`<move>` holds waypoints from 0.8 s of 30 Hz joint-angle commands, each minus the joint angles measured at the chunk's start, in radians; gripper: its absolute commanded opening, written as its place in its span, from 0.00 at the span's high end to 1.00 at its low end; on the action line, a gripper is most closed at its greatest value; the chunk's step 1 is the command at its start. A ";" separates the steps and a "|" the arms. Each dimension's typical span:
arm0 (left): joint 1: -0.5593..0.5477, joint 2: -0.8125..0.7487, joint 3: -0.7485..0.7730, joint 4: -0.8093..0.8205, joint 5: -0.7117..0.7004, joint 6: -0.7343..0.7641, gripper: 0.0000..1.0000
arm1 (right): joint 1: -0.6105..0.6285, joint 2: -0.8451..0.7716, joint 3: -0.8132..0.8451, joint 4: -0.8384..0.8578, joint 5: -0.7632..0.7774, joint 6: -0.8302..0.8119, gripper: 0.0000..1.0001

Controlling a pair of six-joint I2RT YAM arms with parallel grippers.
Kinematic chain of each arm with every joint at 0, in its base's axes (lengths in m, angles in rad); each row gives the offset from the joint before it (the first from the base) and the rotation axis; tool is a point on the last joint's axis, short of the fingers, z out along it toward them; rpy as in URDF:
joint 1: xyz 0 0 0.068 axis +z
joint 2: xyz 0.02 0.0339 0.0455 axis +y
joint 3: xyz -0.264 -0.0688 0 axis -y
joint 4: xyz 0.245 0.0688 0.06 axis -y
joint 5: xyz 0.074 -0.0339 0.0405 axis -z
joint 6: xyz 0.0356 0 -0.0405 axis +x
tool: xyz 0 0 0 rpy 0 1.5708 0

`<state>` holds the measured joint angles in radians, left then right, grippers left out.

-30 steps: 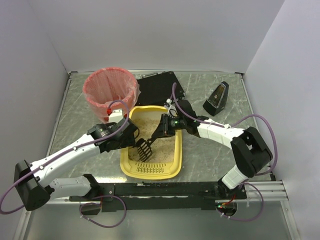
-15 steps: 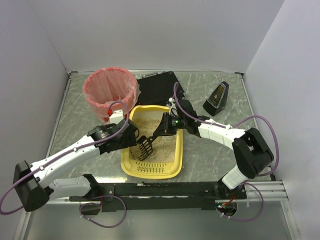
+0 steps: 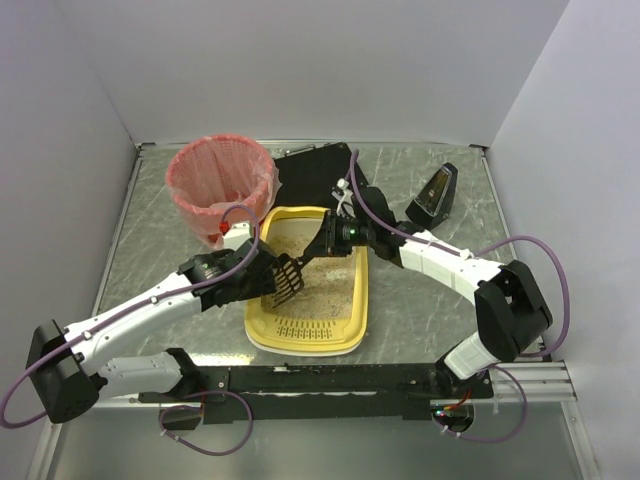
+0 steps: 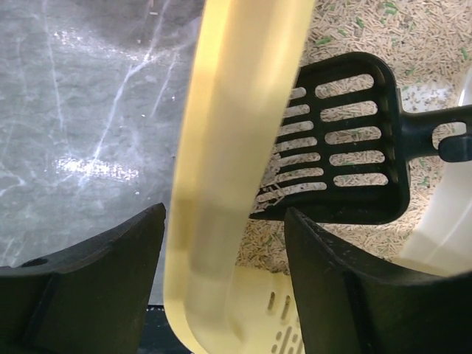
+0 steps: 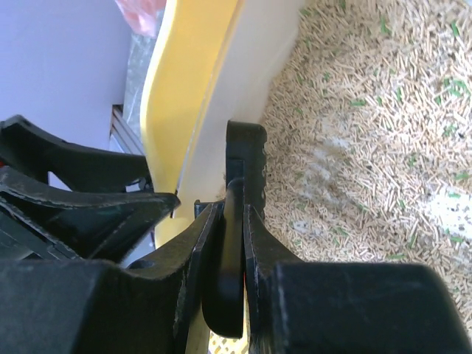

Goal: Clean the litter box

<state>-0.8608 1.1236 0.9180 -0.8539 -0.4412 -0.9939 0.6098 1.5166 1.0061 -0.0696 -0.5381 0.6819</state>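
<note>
Now, right pincer (image 5: 232,199): closed on the handle of the black scoop (image 4: 346,140), which sits edge-on between my fingers.
Scoop head: low over the litter (image 5: 369,147) by the box's left wall; I see no clump on it.
Left pincer (image 4: 225,221): wide, with one finger on either side of the box's left rim, not clamped.
Litter box (image 3: 358,300): mid-table between my arms, slotted strip at the near end, pink-lined bin (image 3: 220,180) just beyond its far-left corner.
Step, as I judge it: sifting for waste.
Doing it well: pinch the left rim first so the box cannot slide. Then draw the head shallow through the litter away from the wall and lift it level. Let clean pellets drop through before swinging to the bin.
</note>
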 commanded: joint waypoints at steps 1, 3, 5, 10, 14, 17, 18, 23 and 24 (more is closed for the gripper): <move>-0.001 0.008 -0.014 0.046 0.033 -0.019 0.30 | 0.004 -0.006 0.028 0.001 -0.007 -0.033 1.00; -0.003 0.013 -0.018 0.036 0.026 -0.017 0.30 | 0.004 -0.024 -0.024 0.033 -0.013 -0.025 1.00; -0.003 0.016 -0.021 0.026 0.021 -0.012 0.32 | 0.004 -0.035 -0.055 0.053 -0.025 0.002 1.00; -0.003 0.008 -0.028 0.035 0.036 0.035 0.33 | 0.002 -0.079 -0.106 0.099 -0.007 0.048 1.00; -0.003 0.015 -0.025 0.012 0.041 0.061 0.34 | -0.016 -0.122 -0.074 0.044 0.062 0.065 1.00; -0.003 0.016 -0.031 0.000 0.051 0.072 0.35 | -0.031 -0.134 -0.058 0.044 0.067 0.102 1.00; -0.003 0.015 -0.034 0.001 0.052 0.075 0.35 | -0.031 -0.136 -0.057 0.047 0.066 0.103 1.00; -0.003 0.025 -0.039 -0.023 0.050 0.081 0.35 | -0.047 -0.156 -0.063 0.063 0.038 0.148 1.00; -0.003 0.025 -0.041 -0.027 0.048 0.084 0.35 | -0.054 -0.167 -0.063 0.063 0.036 0.153 1.00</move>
<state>-0.8608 1.1435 0.8845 -0.8551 -0.3969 -0.9310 0.5781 1.4006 0.9051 -0.0441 -0.4908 0.7837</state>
